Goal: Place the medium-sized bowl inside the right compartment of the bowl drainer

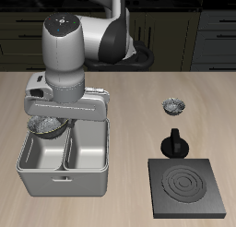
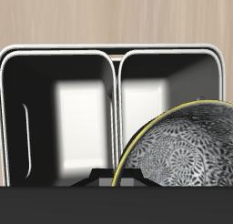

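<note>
The bowl drainer (image 1: 63,181) is a light grey tub with two deep wells near the table's front edge. My gripper (image 1: 53,126) hangs just above it, shut on the rim of the medium-sized bowl (image 1: 45,130), a speckled silvery bowl. The bowl hangs tilted over the well farther from the stove plate, at about rim height. In the wrist view the bowl (image 2: 182,153) fills the near corner, with both wells of the drainer (image 2: 111,49) below it showing nothing inside. My fingertips are hidden in the exterior view.
A smaller speckled bowl (image 1: 173,107) sits on the table farther back. A black pot-like object (image 1: 174,143) stands beside the black square stove plate (image 1: 187,186), which lies at the front edge. The wider bowl is out of view.
</note>
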